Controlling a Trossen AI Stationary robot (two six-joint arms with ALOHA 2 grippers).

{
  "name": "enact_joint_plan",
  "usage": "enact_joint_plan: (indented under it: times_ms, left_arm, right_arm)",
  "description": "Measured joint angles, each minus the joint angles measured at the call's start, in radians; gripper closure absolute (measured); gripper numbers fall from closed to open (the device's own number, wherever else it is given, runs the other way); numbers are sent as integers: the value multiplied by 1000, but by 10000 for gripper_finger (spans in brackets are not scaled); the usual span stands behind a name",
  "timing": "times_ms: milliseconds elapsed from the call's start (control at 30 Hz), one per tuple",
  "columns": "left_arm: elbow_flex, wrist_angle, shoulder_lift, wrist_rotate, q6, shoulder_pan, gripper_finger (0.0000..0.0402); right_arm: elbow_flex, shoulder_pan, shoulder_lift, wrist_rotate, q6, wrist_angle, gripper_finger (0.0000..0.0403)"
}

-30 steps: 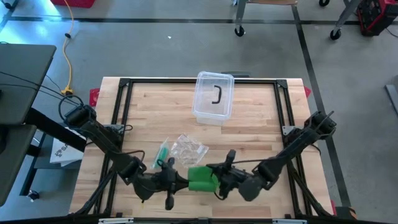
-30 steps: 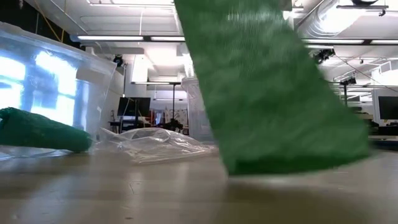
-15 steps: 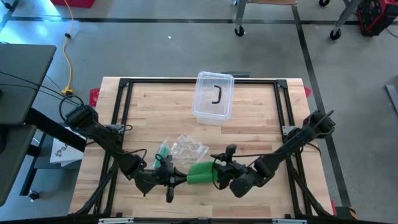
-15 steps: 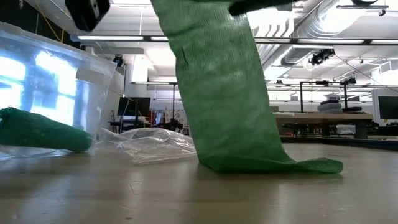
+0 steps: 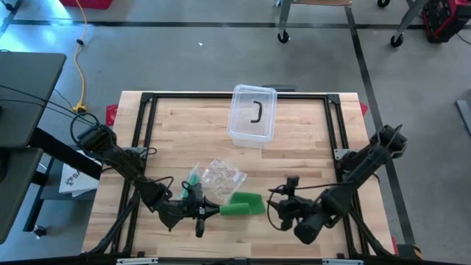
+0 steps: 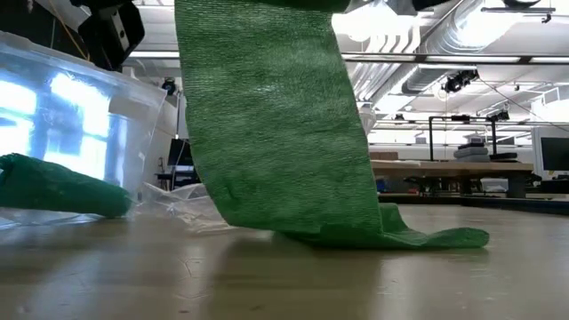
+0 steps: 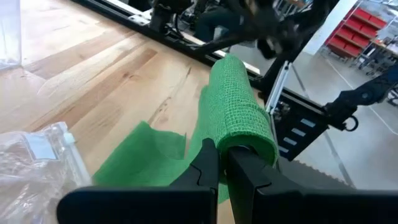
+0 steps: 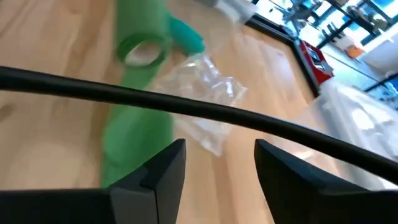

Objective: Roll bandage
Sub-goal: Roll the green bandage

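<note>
The left gripper (image 5: 208,210) is held well above the near part of the light wooden slatted table (image 5: 294,151), its 2 dark fingers (image 7: 208,163) pinched on the end of a green woven elastic bandage roll (image 7: 239,115). In the high view the bandage (image 5: 241,204) lies just right of that gripper, and the low view shows a loose green band hanging from above, its tail trailing flat on the wood (image 6: 436,237).

The right gripper (image 5: 283,207) is just beside the bandage's free end, apart from it, with its jaws spread and nothing between them; the right wrist view shows the 2 fingers (image 8: 163,168) wide apart, the green roll (image 8: 140,53) ahead of them.

A crumpled clear plastic wrapper (image 5: 222,177) lies behind the bandage, with a second green roll (image 5: 192,179) just left of it. A clear plastic lidded box with a dark handle (image 5: 252,115) stands at the table's far middle.
</note>
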Motion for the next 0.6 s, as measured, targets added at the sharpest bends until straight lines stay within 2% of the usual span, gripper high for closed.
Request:
enact_joint_plan:
  times_ms: [133,233,367,467,600]
  left_arm:
    - [0,4,0,-3,-1,0,396]
    - [0,27,0,-3,-2,0,396]
    - [0,79,-1,2,8,11,396]
    - [0,112,-1,42,8,22,396]
    - [0,151,-1,112,44,33,396]
  right_arm:
    - [-158,33,0,1,40,239,219]
    - [-311,43,8,-14,19,630,219]
    - [-433,49,31,-49,-143,1094,219]
    - [-434,50,30,-31,-264,1246,219]
    - [-376,16,30,-42,-360,1277,219]
